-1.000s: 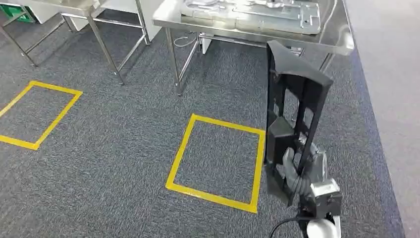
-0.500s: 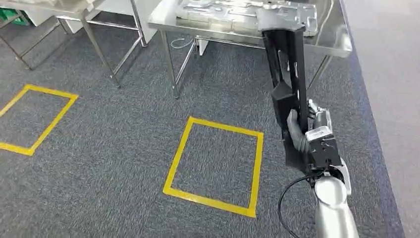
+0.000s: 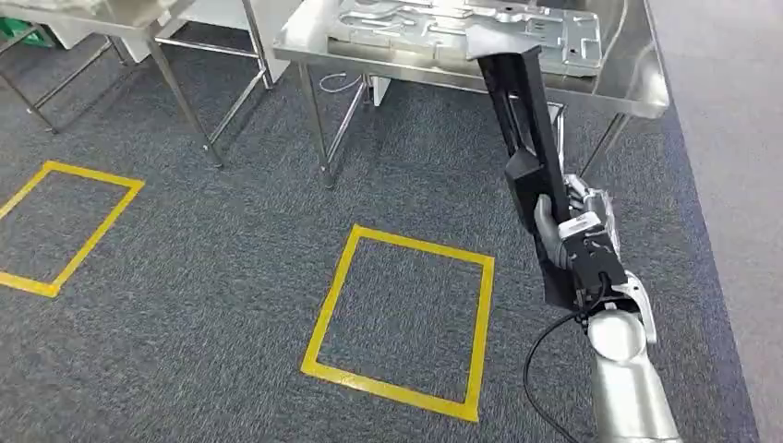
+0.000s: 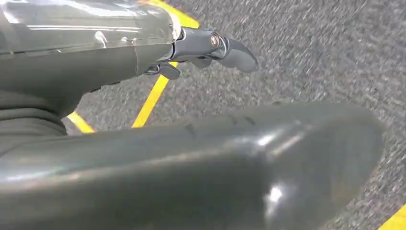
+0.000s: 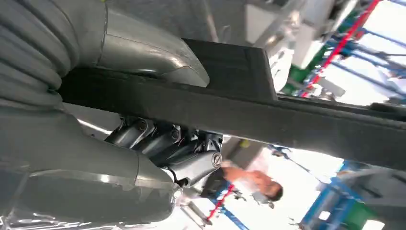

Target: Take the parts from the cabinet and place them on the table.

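One long black part (image 3: pixel 531 157) is held upright by one right hand (image 3: pixel 565 242), at about 3 o'clock in the head view. One left hand (image 4: pixel 143 158) hangs over the carpet. Two steel tables stand ahead: one (image 3: pixel 628 78) at 1 o'clock carrying one grey moulded panel (image 3: pixel 434 23), one (image 3: pixel 138 20) at 11 o'clock. Two yellow tape squares mark the floor, one (image 3: pixel 332 305) at 6 o'clock, one (image 3: pixel 102 221) at 9 o'clock. One person (image 5: pixel 249 184), blurred, appears in the right wrist view.
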Controlling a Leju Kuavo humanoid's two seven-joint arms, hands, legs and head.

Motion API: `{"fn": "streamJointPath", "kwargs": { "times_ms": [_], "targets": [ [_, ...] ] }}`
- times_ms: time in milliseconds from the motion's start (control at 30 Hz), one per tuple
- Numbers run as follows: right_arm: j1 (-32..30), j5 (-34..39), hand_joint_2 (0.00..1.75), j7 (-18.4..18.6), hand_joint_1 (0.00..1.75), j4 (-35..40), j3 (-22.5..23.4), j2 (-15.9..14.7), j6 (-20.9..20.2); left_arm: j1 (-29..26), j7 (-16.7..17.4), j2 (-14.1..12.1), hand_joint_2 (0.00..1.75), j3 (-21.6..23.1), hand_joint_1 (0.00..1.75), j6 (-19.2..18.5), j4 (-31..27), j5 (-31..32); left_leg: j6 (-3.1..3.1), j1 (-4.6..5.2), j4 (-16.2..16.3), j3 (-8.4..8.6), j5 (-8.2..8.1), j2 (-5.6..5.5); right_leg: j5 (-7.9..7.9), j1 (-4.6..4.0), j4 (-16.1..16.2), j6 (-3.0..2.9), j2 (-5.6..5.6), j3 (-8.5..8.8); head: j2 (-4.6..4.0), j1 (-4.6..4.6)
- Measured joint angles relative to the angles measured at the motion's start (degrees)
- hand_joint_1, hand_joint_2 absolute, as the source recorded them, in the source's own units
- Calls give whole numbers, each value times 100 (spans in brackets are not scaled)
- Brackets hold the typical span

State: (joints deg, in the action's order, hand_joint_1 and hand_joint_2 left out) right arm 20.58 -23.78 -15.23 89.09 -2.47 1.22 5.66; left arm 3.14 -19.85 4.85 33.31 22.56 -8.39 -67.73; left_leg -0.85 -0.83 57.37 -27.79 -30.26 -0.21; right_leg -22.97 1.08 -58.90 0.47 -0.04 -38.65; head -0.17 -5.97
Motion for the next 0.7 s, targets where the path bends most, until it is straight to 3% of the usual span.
{"fn": "streamJointPath", "kwargs": {
  "times_ms": [33,67,100,133,200,233,267,300,333,367,400,467,533,567,600,633,700],
  "targets": [
    [6,-2,175,4,175,4,0,-24,0,7,0,-2,0,2,0,-26,0,7,-24,-7,31,14,16,1,-34,2,1,-48,16,48,0,0],
    [6,-2,175,11,175,11,2,-44,-2,10,-4,-13,0,9,0,-39,0,11,-47,-31,238,-91,44,4,-63,30,41,-86,34,143,0,-2],
    [10,4,175,13,175,11,18,-70,4,6,-13,-11,0,13,0,-46,0,15,-54,-28,614,-266,106,4,-114,23,55,-137,33,226,0,0],
    [9,15,175,13,175,13,28,-90,0,5,-17,-13,0,20,0,-63,0,18,-61,-31,1061,-534,45,4,-163,16,61,-166,31,284,0,0],
    [-44,46,175,17,175,4,46,-129,-28,4,-26,-22,0,33,0,-94,0,22,-94,-27,1766,-1060,-356,4,-274,-13,61,-195,35,411,0,0],
    [-85,79,175,15,175,4,48,-157,-46,-3,-28,-26,0,39,0,-105,0,22,-93,-27,1916,-1244,-571,4,-338,-33,61,-206,44,488,0,0],
    [-119,107,175,13,175,4,48,-177,-50,-18,-33,-31,0,44,0,-118,0,22,-62,-23,1836,-1325,-616,4,-405,-52,61,-212,63,586,0,0],
    [-127,116,175,13,175,4,48,-195,-50,-26,-33,-37,0,50,0,-127,0,24,-10,-4,1570,-1303,-487,5,-476,-71,61,-219,54,682,0,0],
    [-127,94,175,11,175,4,48,-201,-35,-37,-33,-42,0,59,0,-127,0,24,50,27,1183,-1227,-228,10,-542,-95,61,-225,52,778,0,0],
    [-127,37,175,6,175,4,48,-214,7,-41,-33,-53,0,68,0,-127,0,31,154,68,739,-1130,172,48,-608,-119,68,-221,47,871,0,0],
    [-137,-44,175,9,175,2,48,-241,68,-55,-31,-81,0,79,0,-127,0,33,301,149,316,-1070,729,178,-677,-108,82,-221,29,908,0,0],
    [-148,-140,175,35,175,9,50,-278,160,-41,-15,-105,0,94,0,-149,4,48,280,189,210,-1043,687,153,-788,-160,86,-132,26,984,0,2],
    [-172,-151,175,37,175,26,48,-326,173,-28,-13,-107,0,116,0,-159,4,57,348,184,139,-974,686,115,-708,-159,35,-68,0,1053,0,0],
    [-172,-129,175,35,175,57,46,-330,179,-25,-9,-101,0,122,0,-162,2,57,358,160,62,-824,696,78,-690,-168,-58,-46,-11,1051,0,0],
    [-205,-107,175,24,175,83,41,-347,177,-33,0,-94,0,129,0,-177,2,59,379,141,-9,-716,676,79,-684,-134,-311,-29,-1,955,0,2],
    [-191,-87,175,15,175,87,44,-380,177,-23,0,-103,0,131,0,-179,2,68,410,131,-33,-654,645,76,-727,-128,-653,-3,8,743,0,2],
    [-211,-91,175,35,175,87,55,-439,184,-11,11,-111,0,133,0,-212,2,76,409,124,-39,-577,551,32,-1068,-71,-1355,97,7,183,0,0]
  ]
}}
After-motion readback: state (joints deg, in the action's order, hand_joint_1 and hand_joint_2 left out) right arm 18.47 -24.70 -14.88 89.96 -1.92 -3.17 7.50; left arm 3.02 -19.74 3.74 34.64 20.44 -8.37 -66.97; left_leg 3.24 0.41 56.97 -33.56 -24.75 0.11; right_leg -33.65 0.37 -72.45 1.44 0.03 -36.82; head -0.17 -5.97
